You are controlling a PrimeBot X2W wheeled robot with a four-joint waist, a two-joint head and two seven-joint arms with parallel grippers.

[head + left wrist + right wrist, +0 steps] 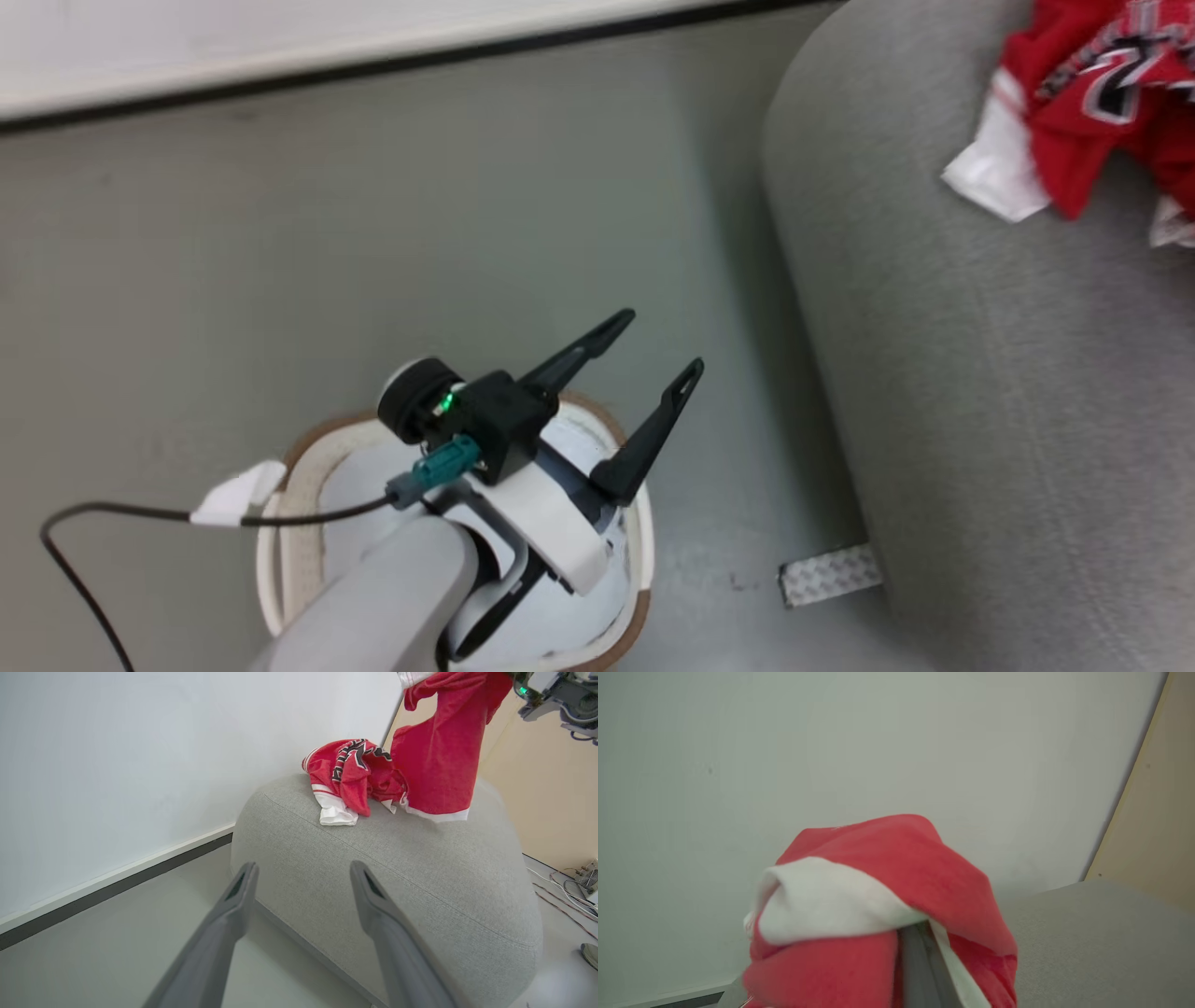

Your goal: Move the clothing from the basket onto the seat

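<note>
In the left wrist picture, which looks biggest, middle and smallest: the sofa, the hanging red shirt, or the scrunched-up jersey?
1. sofa: biggest by far.
2. hanging red shirt: next, though its top runs off the picture.
3. jersey: smallest, but it lies crumpled, so spread out it might match the shirt.

You have soft, even, bright room light in all three views. In your head view the sofa [980,392] lays a faint shadow on the floor [467,233], and the jersey [1092,84] looks smeared. In your right wrist view the red cloth [887,858] sits too close and blurs. Your left claw [303,865] shows fingers [224,933] stretched and soft.
</note>
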